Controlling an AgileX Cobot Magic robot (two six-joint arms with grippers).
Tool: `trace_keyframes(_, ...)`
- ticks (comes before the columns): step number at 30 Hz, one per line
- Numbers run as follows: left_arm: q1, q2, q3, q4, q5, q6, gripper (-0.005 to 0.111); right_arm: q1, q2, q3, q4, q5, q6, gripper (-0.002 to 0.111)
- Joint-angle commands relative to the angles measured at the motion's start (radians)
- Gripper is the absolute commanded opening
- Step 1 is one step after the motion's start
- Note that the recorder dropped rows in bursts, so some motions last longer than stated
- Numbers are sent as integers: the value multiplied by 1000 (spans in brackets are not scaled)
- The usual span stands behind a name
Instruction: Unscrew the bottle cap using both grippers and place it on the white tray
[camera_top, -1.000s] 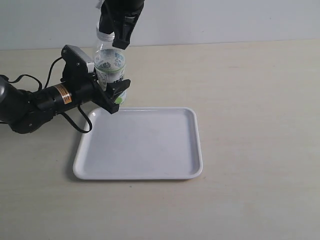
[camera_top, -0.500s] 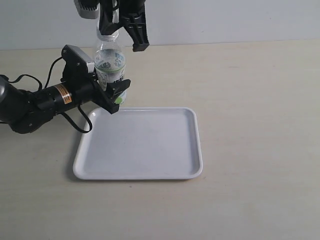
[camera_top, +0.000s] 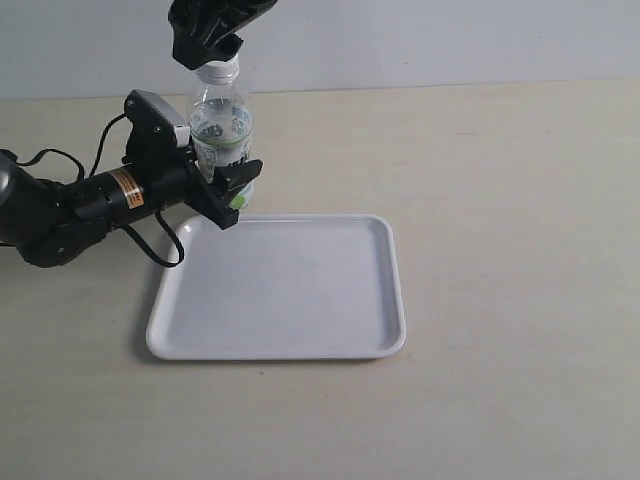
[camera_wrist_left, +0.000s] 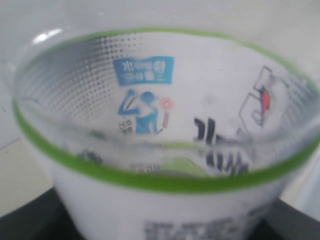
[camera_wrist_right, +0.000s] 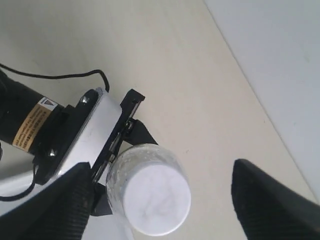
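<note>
Near the far left edge of the pale surface (camera_top: 500, 180), the small clear plastic bottle (camera_top: 220, 130) stands clamped in the left gripper's (camera_top: 220, 180) fingers, while the right gripper (camera_wrist_right: 162, 167), fingers apart, has lifted off the round white screw cap (camera_top: 218, 72), still seated, so it is probably resetting to twist again.

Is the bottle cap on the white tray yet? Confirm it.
No, the bottle cap sits on the neck of the bottle, which stands beside the white tray.
</note>
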Motion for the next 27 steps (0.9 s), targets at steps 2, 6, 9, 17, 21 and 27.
trace_keyframes(2, -1, -7, 0, 10, 7, 1, 0, -1, -1, -1, -30, -23, 144, 72)
trace_keyframes(6, -1, -7, 0, 10, 7, 1, 0, -1, 23, -1, -39, -23, 144, 72)
trace_keyframes(9, -1, -7, 0, 10, 7, 1, 0, -1, 37, -1, -55, -26, 154, 70)
trace_keyframes(17, -1, -7, 0, 10, 5, 1, 0, -1, 50, -1, -70, -30, 154, 57)
trace_keyframes(21, -1, -7, 0, 10, 5, 1, 0, -1, 46, -1, -66, -32, 154, 56)
trace_keyframes(27, -1, -7, 0, 10, 5, 1, 0, -1, 44, -1, -66, -28, 154, 50)
